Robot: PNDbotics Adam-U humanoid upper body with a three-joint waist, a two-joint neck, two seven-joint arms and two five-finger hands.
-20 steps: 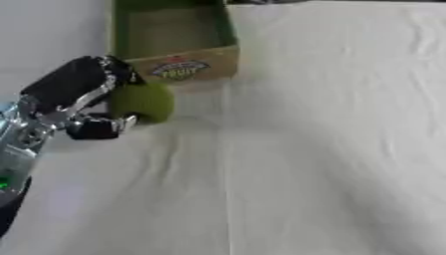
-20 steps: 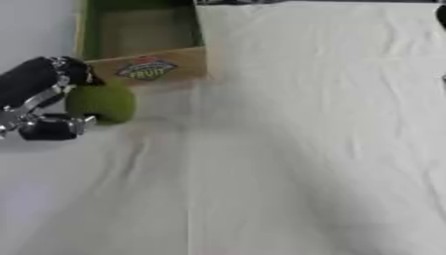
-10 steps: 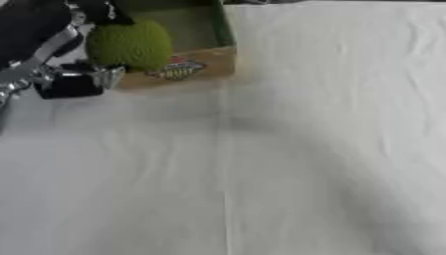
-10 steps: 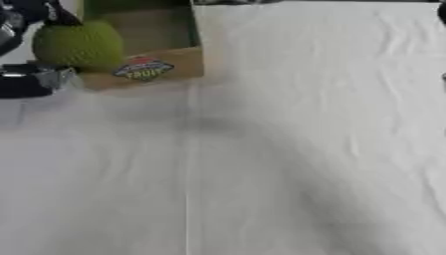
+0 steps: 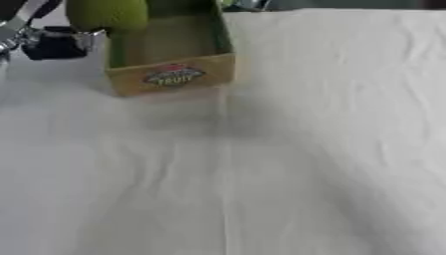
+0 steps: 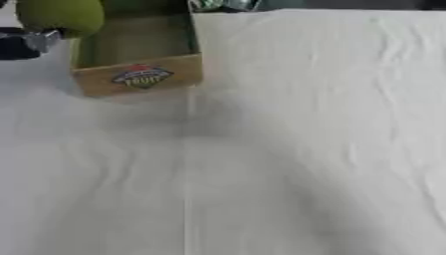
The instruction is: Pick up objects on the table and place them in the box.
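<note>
Over one box (image 5: 170, 74), one green fruit (image 5: 108, 14), left hand (image 5: 48, 42) alongside

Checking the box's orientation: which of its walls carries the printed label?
The near wall of the box, facing the camera; the side walls show only plain green insides.

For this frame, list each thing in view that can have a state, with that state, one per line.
Green fruit: lifted off the table, carried at the box's left wall near the view's top edge.
Box: open-topped, upright on the white cloth; nothing visible inside.
Left hand: at the upper left, mostly cut off; its grip cannot be made out.
Right hand: not in view.
</note>
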